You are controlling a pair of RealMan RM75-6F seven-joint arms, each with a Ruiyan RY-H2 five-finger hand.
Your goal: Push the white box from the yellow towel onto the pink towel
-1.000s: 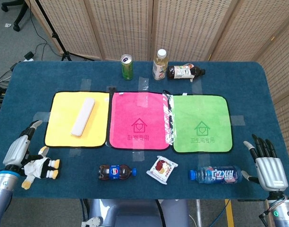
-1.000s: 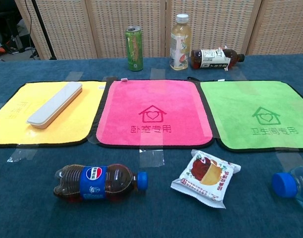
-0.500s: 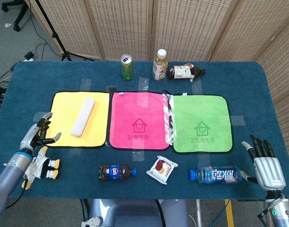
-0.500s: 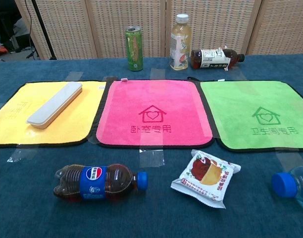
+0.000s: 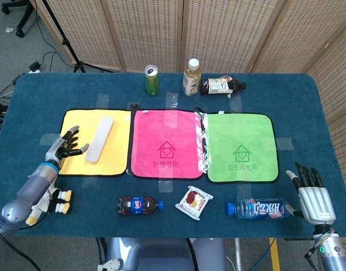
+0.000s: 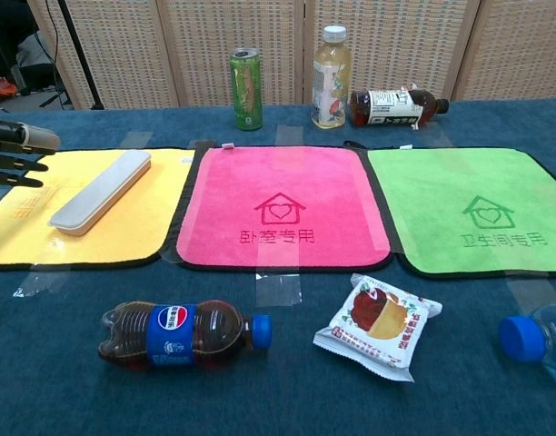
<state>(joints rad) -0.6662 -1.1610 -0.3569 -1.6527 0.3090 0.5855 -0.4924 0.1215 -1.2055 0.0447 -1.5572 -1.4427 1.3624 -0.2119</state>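
Diagonally across the yellow towel (image 5: 96,141) lies the white box (image 5: 99,139), just to the right of the left hand (image 5: 65,146), whose spread, empty fingers (image 6: 22,136) hover over the towel's left part, apart from the box. Beyond the box, further right, the pink towel (image 5: 164,144) adjoins. Far across the table (image 5: 43,107), the right hand (image 5: 312,195) hovers with fingers apart, holding nothing

1. I count three towels: yellow towel (image 5: 94,144), pink towel (image 5: 164,145), green towel (image 5: 241,148).
2. One white box (image 5: 99,139).
3. Four bottles: cola bottle (image 5: 139,205), water bottle (image 5: 258,209), tea bottle (image 5: 191,77), dark bottle (image 5: 221,86).
4. One green can (image 5: 152,79).
5. One snack packet (image 5: 194,201).
6. One plush toy (image 5: 53,200).
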